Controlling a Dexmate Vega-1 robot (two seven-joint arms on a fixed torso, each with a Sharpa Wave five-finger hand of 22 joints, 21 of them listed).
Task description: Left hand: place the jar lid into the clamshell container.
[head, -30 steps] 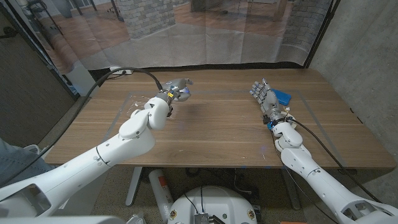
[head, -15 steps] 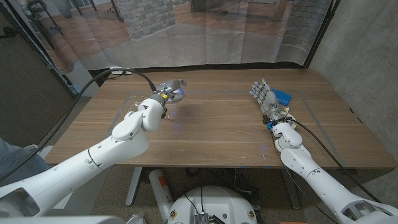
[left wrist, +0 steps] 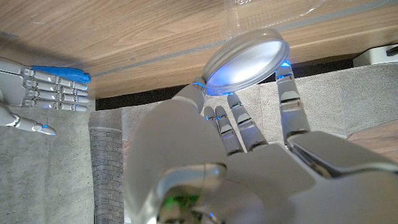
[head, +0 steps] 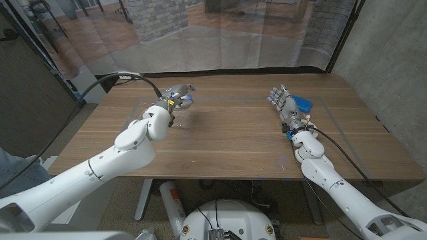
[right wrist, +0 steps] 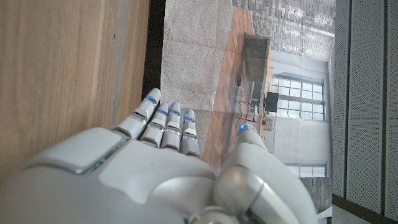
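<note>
Left wrist view: jar lid (left wrist: 247, 60) between left hand (left wrist: 249, 155) fingertips.

Wooden table (head: 233, 140) fills frame centre. Printed backdrop sheet (head: 220, 33) hangs behind far edge; brick pillar (head: 153, 17) and wood floor (head: 87, 40) printed on it, upper left. Grey concrete wall (head: 390, 60) at right.

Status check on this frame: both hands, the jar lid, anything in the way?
Left hand holds jar lid above the table. Right hand holds nothing, fingers extended. Clamshell container hard to make out; nothing seen blocking.
</note>
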